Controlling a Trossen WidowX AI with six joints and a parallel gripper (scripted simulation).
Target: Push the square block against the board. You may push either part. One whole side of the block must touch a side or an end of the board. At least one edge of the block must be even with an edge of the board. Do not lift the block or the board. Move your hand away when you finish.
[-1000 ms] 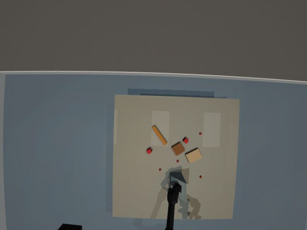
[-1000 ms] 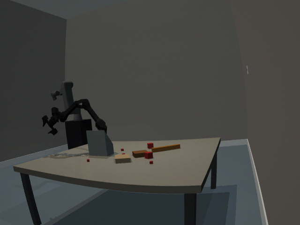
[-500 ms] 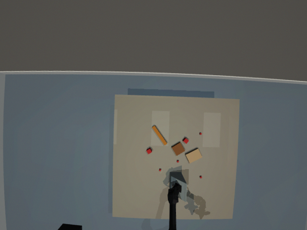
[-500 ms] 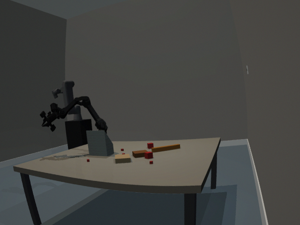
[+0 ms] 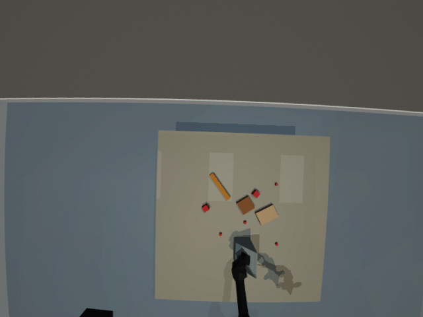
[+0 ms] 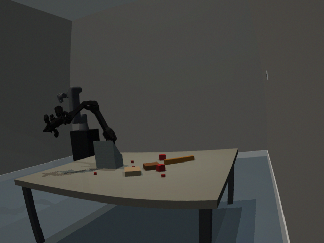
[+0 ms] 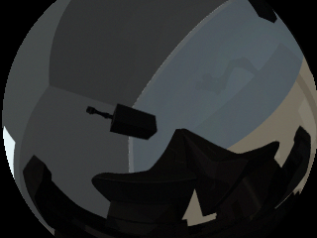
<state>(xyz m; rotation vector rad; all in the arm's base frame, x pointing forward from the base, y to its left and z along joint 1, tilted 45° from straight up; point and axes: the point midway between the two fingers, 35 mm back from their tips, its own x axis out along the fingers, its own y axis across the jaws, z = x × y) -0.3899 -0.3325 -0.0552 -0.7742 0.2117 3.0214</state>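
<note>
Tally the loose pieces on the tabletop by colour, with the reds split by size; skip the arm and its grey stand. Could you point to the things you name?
Orange bar (image 5: 219,186) (image 6: 179,160): 1
Brown block (image 5: 245,205) (image 6: 150,165): 1
Tan block (image 5: 267,214) (image 6: 132,170): 1
Larger red cubes (image 5: 205,208) (image 5: 256,193) (image 6: 162,157) (image 6: 160,167): 2
Tiny red cubes (image 5: 276,184) (image 5: 244,222) (image 5: 220,234) (image 5: 276,244) (image 6: 131,161) (image 6: 133,166) (image 6: 94,173) (image 6: 163,175): 4
Total: 9

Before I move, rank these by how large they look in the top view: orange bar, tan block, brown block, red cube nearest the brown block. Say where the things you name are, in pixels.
1. Tan block (image 5: 266,214) (image 6: 132,171)
2. Brown block (image 5: 245,205) (image 6: 150,166)
Orange bar (image 5: 219,186) (image 6: 179,160): longest but thin, so its place above the red cube is unsure against the brown block.
Last: red cube (image 5: 256,193) (image 6: 160,167)
</note>
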